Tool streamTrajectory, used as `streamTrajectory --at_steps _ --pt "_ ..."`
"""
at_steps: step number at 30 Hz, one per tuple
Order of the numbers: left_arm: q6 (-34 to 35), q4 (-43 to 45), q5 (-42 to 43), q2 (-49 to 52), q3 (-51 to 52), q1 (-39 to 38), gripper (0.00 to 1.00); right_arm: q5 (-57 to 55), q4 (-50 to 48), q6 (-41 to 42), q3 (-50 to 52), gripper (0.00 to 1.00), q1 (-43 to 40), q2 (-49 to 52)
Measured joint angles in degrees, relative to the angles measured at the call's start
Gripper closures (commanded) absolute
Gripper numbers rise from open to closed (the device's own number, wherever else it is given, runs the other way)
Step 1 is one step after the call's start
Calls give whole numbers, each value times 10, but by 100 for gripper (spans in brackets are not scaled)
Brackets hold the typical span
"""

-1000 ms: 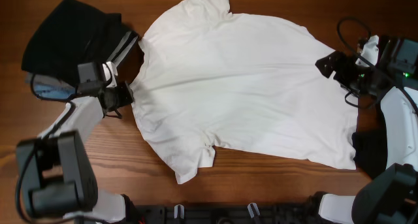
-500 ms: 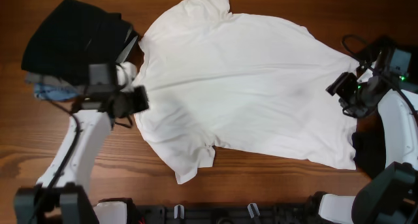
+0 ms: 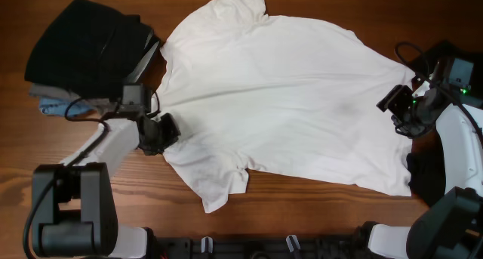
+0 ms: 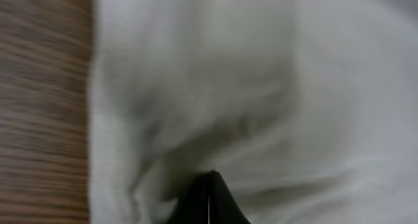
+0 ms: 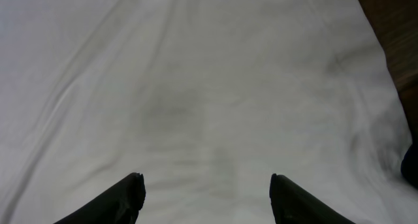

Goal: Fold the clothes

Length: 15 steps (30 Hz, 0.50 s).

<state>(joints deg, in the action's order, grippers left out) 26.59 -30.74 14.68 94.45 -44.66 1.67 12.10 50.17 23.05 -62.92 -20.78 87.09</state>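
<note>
The white T-shirt lies spread flat across the middle of the wooden surface, with one sleeve pointing toward the far edge and the other toward the near edge. The left end effector sits at the shirt's left edge, just beside the near sleeve, right where cloth meets bare wood. In the left wrist view its fingertips show as one dark wedge, pressed together, with rumpled white fabric around them. That view is blurred, so it is not possible to tell whether any cloth is caught between them.

The right end effector is over the shirt's right edge. In the right wrist view its two fingers stand wide apart with smooth white fabric between and beyond them. They do not touch the cloth.

A black garment lies heaped at the far left corner, close to the shirt's left edge, with a bit of light blue cloth showing from under its near side. Another dark cloth lies at the right, near the shirt's near right corner, partly hidden by the right arm. In the right wrist view only a dark sliver appears at the right border, too cut off to identify.
</note>
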Motion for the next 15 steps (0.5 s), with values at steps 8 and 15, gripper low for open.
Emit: streamTrajectory --at_steps 8,15 --pt "2 -37 6 -6 0 187 96 -8 -9 3 0 18 0 0" --pt "-61 -32 29 -16 10 213 86 -8 -82 -24 1 17 0 0"
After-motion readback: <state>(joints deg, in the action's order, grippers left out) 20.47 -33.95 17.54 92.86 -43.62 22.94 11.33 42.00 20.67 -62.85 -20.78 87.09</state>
